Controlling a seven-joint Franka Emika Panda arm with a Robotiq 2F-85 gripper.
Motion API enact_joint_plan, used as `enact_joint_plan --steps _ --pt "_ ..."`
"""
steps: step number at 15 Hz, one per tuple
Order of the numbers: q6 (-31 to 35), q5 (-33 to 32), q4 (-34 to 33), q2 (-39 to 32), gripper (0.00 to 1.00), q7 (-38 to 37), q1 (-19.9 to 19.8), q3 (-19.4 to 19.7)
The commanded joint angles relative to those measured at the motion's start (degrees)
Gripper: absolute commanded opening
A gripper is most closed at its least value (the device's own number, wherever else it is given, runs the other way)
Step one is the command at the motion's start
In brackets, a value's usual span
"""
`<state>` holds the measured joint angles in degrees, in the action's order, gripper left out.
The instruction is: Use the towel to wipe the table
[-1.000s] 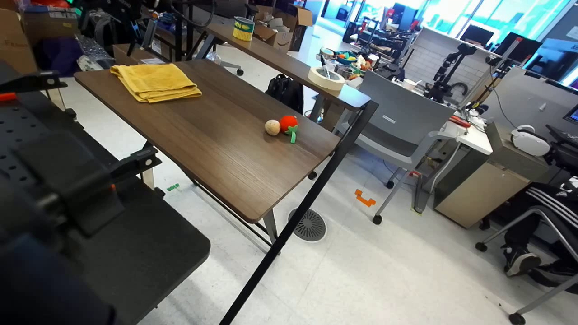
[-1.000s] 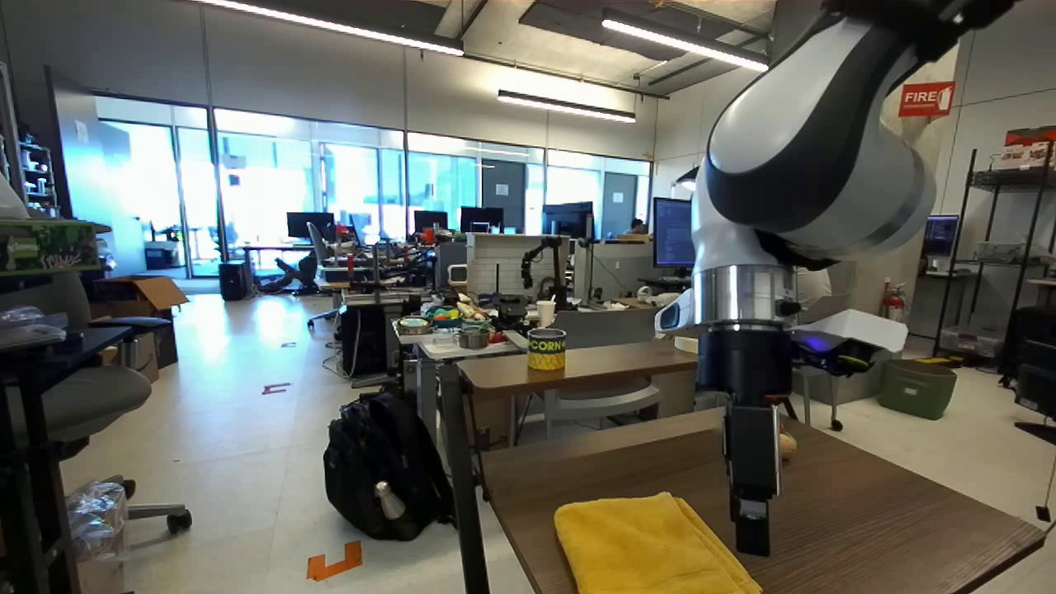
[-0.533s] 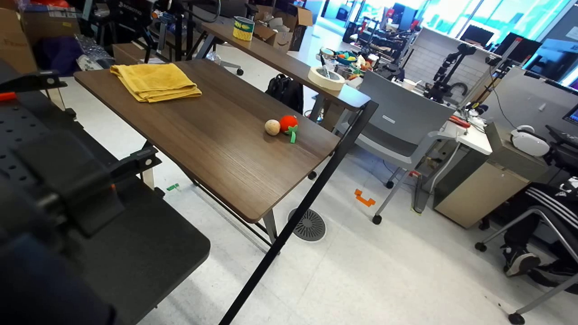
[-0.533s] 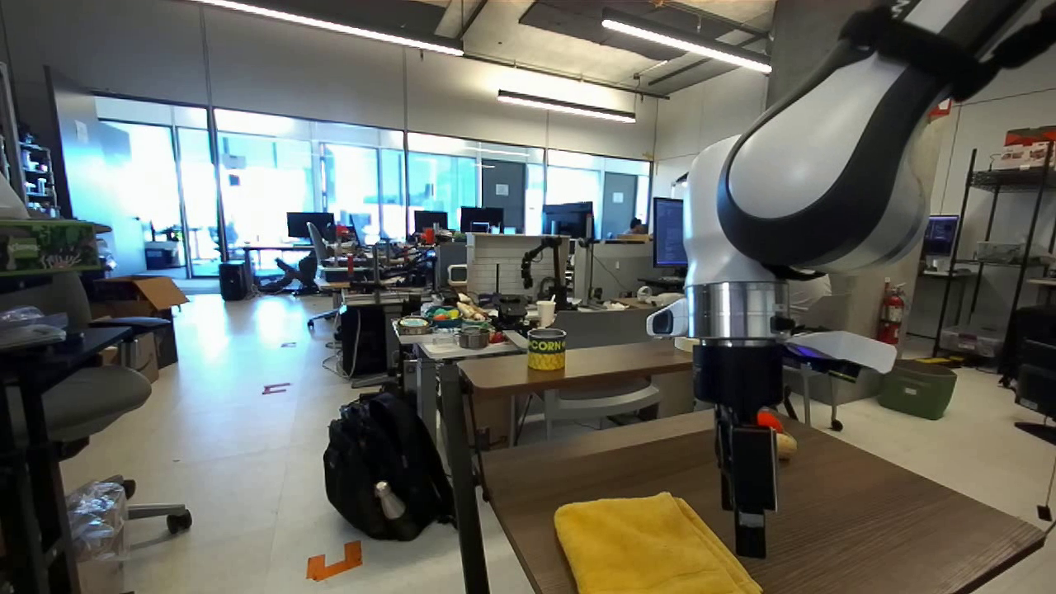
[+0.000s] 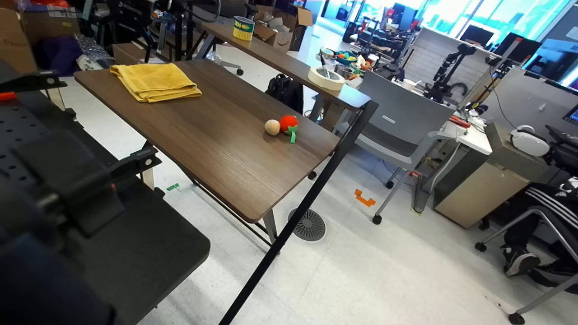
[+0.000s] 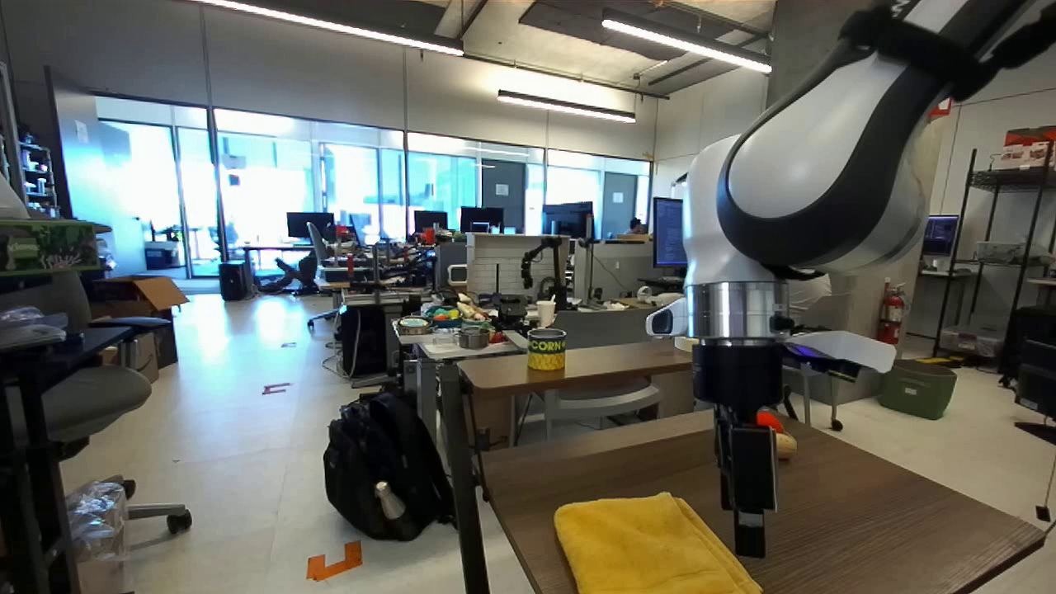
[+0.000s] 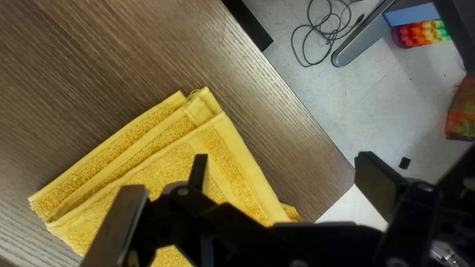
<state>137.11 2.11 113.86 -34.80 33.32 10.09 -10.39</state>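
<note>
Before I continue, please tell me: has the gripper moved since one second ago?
Yes, slightly: in an exterior view, the gripper has shifted left and a little lower in the picture, judged against the corn can.

Just the one worktop (image 5: 203, 131), with one folded mustard towel (image 5: 156, 82) by a short edge. Near a long edge there's one tan ball (image 5: 272, 127) plus one red ball (image 5: 288, 122) with green on it, so two total. One raised shelf (image 5: 281, 58) runs along that same edge, and it's got one corn can (image 6: 546, 353) and one tape roll (image 5: 326, 83). Off the worktop, one black backpack (image 6: 379, 466). And yep, one tool (image 6: 748, 532).
</note>
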Motion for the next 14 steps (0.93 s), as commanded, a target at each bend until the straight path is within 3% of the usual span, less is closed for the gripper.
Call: enact_joint_plan --steps 1,5,6,9,11,14 --pt "-0.13 -1.65 -0.19 -0.28 1.00 -1.13 -1.82 -1.86" --pt "-0.13 -1.66 -0.19 -0.28 1.00 -1.13 -1.82 -1.86" --pt "3.39 -2.13 1.54 -0.63 1.00 -2.52 -1.43 -1.13" --pt "14.00 -4.11 3.64 -0.81 1.00 -11.13 0.04 0.94" --pt "18.15 -7.81 4.12 -1.26 1.00 -19.33 3.26 4.40" --pt "19.30 -11.59 3.34 -2.19 1.00 -32.43 9.39 10.43"
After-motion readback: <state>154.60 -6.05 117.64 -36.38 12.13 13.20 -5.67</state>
